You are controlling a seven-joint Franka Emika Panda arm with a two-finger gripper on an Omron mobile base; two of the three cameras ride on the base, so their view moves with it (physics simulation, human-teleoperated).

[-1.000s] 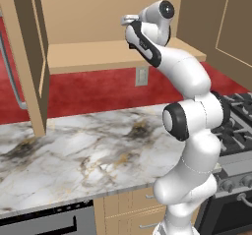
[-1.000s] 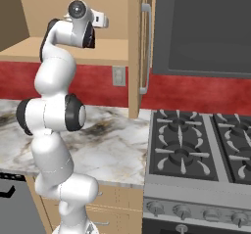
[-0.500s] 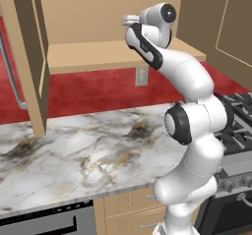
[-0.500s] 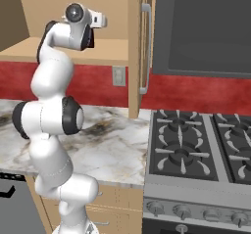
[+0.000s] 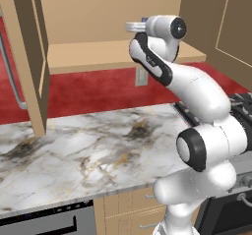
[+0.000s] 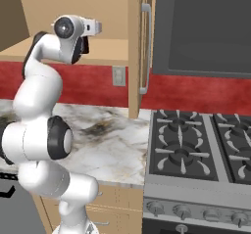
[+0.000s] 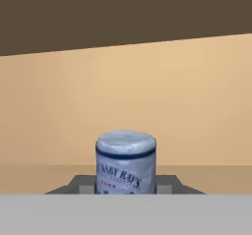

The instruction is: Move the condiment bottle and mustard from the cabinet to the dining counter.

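Up at open cabinet [image 5: 123, 57], gripper [image 7: 126, 190] clamps condiment bottle [image 7: 126, 162] by pale cap (mustard unseen); nothing on dining counter [image 5: 74, 150] yet, both carries left.

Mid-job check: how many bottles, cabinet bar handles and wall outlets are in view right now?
condiment bottle: 1
bar handles: 2, one on each cabinet door
wall outlet: 1
Total: 4
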